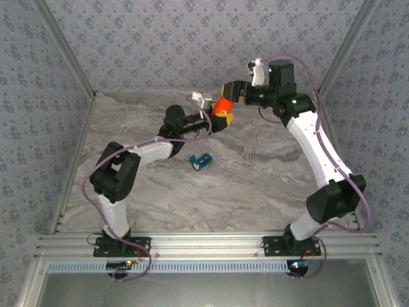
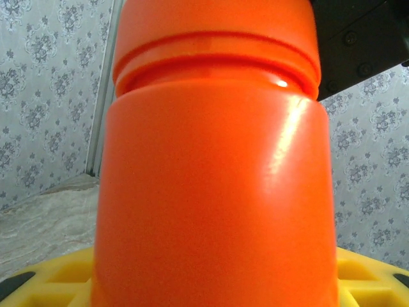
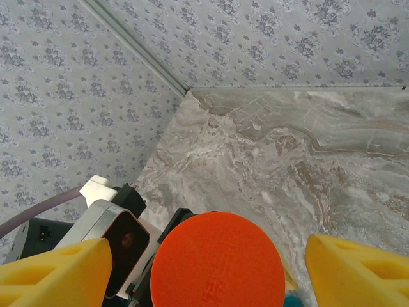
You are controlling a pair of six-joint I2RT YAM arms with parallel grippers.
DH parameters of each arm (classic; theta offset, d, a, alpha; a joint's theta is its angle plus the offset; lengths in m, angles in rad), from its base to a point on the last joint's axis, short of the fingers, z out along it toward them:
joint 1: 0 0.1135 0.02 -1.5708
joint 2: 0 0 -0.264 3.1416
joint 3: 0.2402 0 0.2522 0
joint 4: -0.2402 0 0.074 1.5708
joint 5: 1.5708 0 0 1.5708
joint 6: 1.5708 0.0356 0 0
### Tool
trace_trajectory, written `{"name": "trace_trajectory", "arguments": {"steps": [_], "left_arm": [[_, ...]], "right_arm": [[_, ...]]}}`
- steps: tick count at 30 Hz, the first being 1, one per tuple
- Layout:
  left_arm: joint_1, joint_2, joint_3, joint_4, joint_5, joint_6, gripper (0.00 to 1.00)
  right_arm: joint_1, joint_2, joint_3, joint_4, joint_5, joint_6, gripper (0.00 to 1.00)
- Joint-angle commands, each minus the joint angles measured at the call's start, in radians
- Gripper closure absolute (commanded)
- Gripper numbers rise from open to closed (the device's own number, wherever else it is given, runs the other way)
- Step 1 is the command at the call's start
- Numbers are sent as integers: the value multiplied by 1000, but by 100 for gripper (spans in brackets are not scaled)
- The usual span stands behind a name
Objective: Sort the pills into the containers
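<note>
Left claw (image 1: 219, 118) reaches out, gripping the orange bottle (image 1: 222, 107); right claw (image 3: 208, 263) gapes around its cap (image 3: 217, 252). Pill box (image 1: 199, 162) lies at seven o'clock.

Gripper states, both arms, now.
Left gripper: closed on the orange bottle.
Right gripper: open, one finger on each side of the bottle's cap, gaps visible.

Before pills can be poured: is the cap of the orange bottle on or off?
On. The cap sits on the bottle, a thin groove between them; the right gripper straddles its round top.
</note>
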Motion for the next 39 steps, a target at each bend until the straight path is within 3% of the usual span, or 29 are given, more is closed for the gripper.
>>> {"name": "trace_trajectory", "arguments": {"steps": [1, 15, 24, 31, 39], "left_arm": [[-7, -23, 38, 22, 20, 7, 100], [-8, -30, 36, 23, 23, 10, 100], [-9, -33, 35, 19, 23, 14, 100], [-10, -35, 39, 11, 24, 19, 100], [-35, -67, 34, -63, -45, 137, 100]], "right_arm": [[8, 10, 28, -11, -17, -22, 21], [9, 22, 13, -28, -15, -23, 22], [10, 35, 16, -27, -28, -18, 36], [15, 38, 14, -28, -32, -19, 54], [51, 27, -31, -10, 69, 29, 59]]}}
